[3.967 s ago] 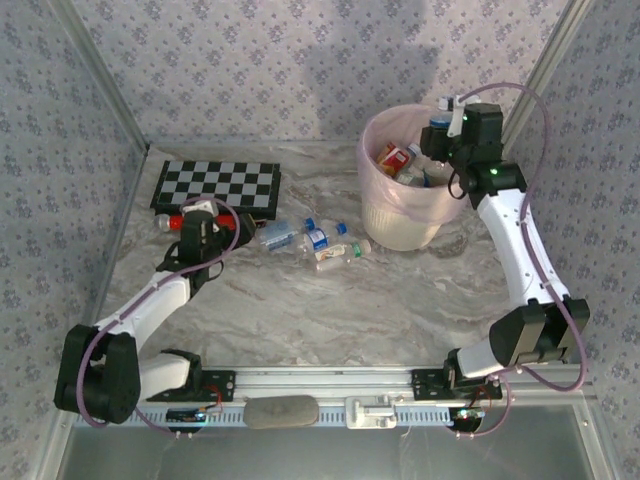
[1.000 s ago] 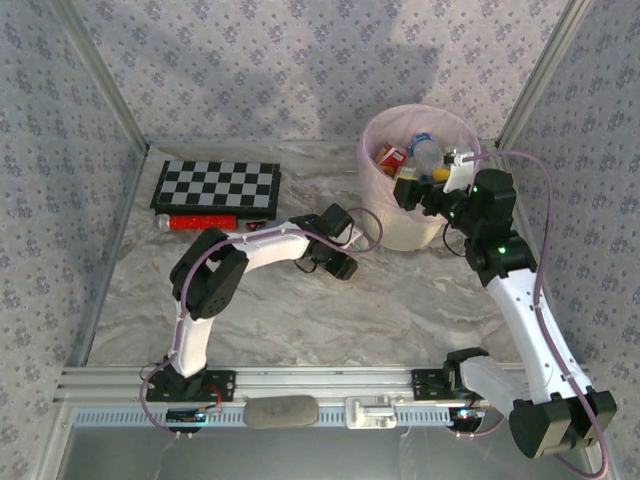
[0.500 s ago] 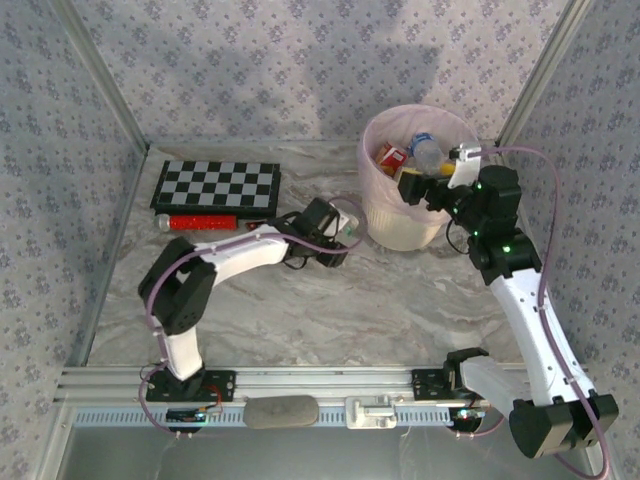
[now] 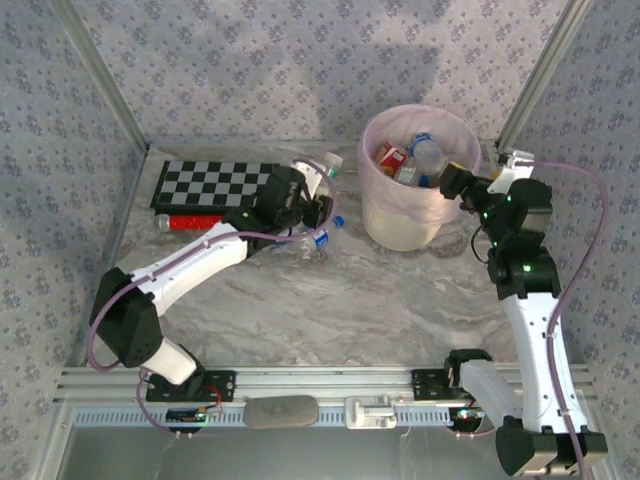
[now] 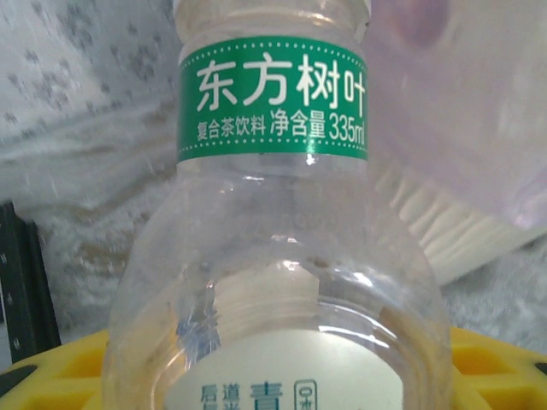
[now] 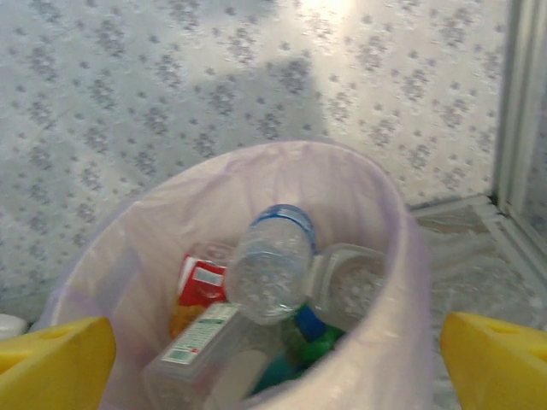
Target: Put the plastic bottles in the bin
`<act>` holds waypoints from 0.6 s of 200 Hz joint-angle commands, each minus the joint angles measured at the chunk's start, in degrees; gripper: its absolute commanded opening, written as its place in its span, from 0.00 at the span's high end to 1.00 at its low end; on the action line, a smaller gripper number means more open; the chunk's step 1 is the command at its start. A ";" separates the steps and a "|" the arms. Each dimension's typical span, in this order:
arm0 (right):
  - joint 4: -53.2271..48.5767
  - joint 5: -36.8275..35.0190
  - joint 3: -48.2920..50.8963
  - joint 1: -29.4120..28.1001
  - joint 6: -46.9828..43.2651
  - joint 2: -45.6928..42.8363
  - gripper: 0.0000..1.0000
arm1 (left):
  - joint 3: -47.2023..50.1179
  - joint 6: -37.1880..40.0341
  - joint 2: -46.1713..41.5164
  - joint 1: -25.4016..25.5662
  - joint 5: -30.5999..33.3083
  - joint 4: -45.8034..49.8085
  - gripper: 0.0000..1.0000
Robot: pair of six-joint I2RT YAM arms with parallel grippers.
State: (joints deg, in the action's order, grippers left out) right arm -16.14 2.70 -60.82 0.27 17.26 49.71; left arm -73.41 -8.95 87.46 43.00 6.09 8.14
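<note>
My left gripper (image 4: 312, 198) hangs above the table beside the chessboard, shut on a clear plastic bottle (image 4: 322, 175) with a white cap. In the left wrist view that bottle (image 5: 272, 213) wears a green label and sits between my yellow fingers (image 5: 51, 371). Two more clear, blue-capped bottles (image 4: 318, 240) lie on the marble just below it. The cream bin (image 4: 392, 225) with its pink bag stands at the back right and holds several bottles (image 6: 272, 265). My right gripper (image 4: 458, 182) is open at the bin's right rim (image 6: 402, 256), its fingers (image 6: 500, 359) wide apart and nothing between them.
A black-and-white chessboard (image 4: 215, 185) lies at the back left with a red marker-like stick (image 4: 200, 222) along its near edge. Patterned walls and metal posts close in the table on three sides. The marble in front of the bottles is open.
The left arm has lifted the green-labelled bottle off the table and swung it back and left towards the chessboard. The right gripper has drawn back to the right of the bin.
</note>
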 commanded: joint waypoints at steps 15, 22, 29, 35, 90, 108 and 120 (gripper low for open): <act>0.64 1.81 4.45 4.44 6.25 -0.39 0.01 | -8.73 2.80 0.39 -0.64 -2.27 -6.78 0.50; 1.28 3.10 5.24 5.54 7.40 -0.49 0.01 | -10.78 3.02 1.52 -0.67 -3.41 -6.91 0.50; 2.06 4.64 5.99 6.67 8.43 -0.48 0.01 | -12.95 3.13 2.72 -0.65 -4.47 -6.67 0.50; 2.79 5.93 6.49 7.46 9.14 -0.57 0.01 | -14.84 3.14 3.77 -0.64 -5.45 -6.50 0.50; 12.20 16.36 10.76 12.72 15.14 -0.12 0.01 | -36.99 1.84 17.37 -0.64 -16.04 0.38 0.50; 12.81 18.56 11.02 13.47 15.70 0.13 0.01 | -47.59 1.11 24.10 -0.64 -20.43 5.70 0.50; 12.88 19.43 11.11 13.81 15.94 0.04 0.01 | -56.32 0.78 29.72 -0.49 -22.78 11.11 0.50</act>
State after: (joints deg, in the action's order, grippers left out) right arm -6.83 17.32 -50.39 13.21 30.81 49.93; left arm -116.20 -7.18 109.30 42.48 -8.73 9.98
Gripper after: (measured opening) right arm 0.991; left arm 0.569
